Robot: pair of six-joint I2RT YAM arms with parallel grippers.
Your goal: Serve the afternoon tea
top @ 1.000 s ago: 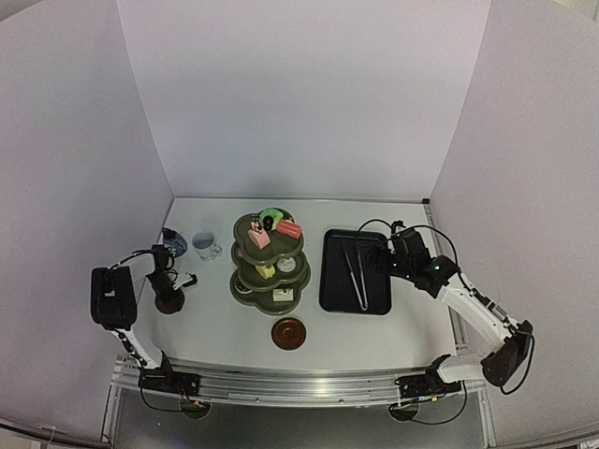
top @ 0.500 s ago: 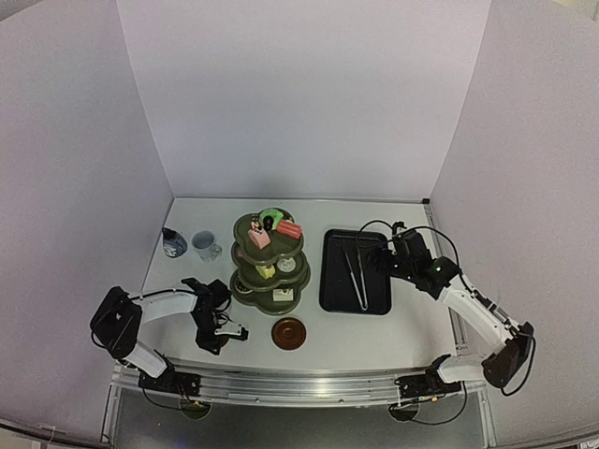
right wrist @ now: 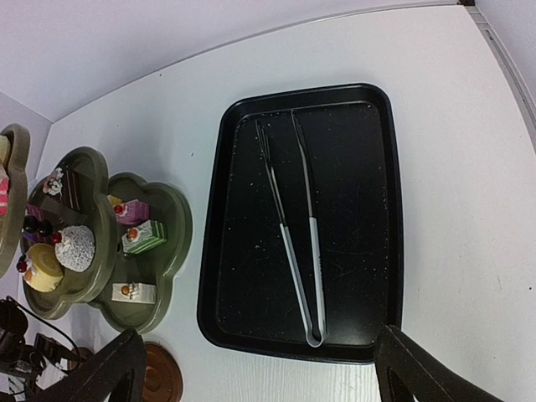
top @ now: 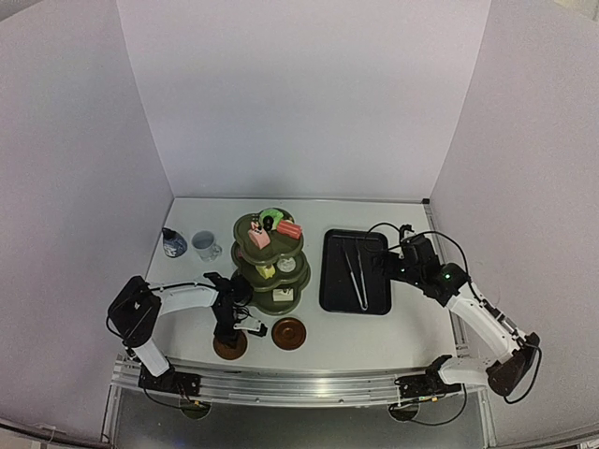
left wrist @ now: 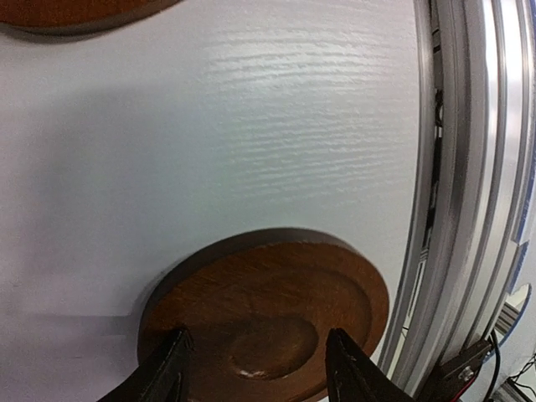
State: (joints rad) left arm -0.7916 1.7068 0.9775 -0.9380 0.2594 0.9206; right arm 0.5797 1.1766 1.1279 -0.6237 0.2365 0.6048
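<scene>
The olive-green three-tier stand [top: 245, 285] holds several small cakes [top: 288, 228] mid-table; it also shows in the right wrist view [right wrist: 177, 219] with cakes [right wrist: 142, 236]. Two bluish cups [top: 174, 243] [top: 205, 246] stand at the back left. Two round brown coasters lie near the front edge, one [top: 225, 352] under my left gripper [top: 231, 329] and one [top: 288, 333] beside it. In the left wrist view my left gripper [left wrist: 255, 360] has its jaws partly apart, tips over the top of the coaster [left wrist: 268, 293], which lies flat. My right gripper [right wrist: 260, 339] is wide open and empty above the tray's near end.
The black rectangular tray [top: 332, 281] lies right of the stand with metal tongs [top: 357, 271] in it, as the right wrist view shows for the tray [right wrist: 360, 251] and tongs [right wrist: 311, 251]. The metal front rail [left wrist: 469, 209] runs close by the left coaster.
My left arm swung from the back left by the cups to the front, and a coaster now lies beside the other one. My right arm drew back slightly.
</scene>
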